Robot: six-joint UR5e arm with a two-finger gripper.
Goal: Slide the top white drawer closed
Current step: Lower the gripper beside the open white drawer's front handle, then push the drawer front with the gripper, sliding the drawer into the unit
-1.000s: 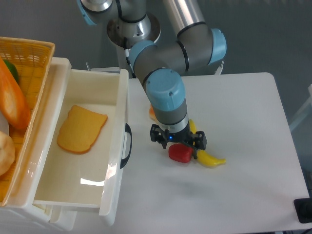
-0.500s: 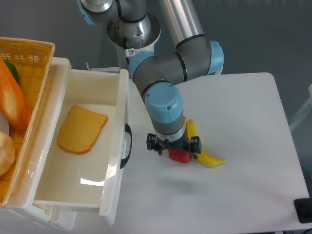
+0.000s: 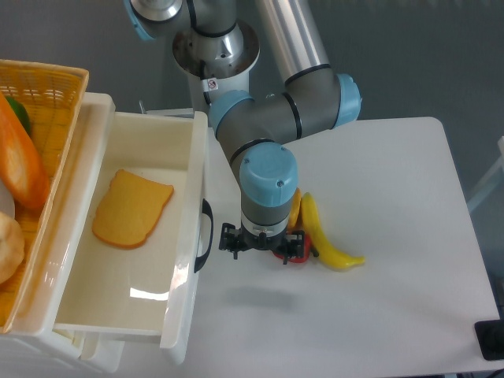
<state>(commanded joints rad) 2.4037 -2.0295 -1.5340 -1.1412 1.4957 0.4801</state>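
End effector (image 3: 262, 244) jaw state wide open.

The top white drawer (image 3: 134, 236) juts open over the counter's (image 3: 394, 276) left edge, a bread slice (image 3: 131, 208) inside. The pincer (image 3: 262, 246) hangs just right of its handle (image 3: 205, 235), a banana (image 3: 324, 239) beyond, mid-counter.

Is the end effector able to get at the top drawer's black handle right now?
Probably yes. The end effector hangs just right of the top white drawer's black handle, with only bare table between them.
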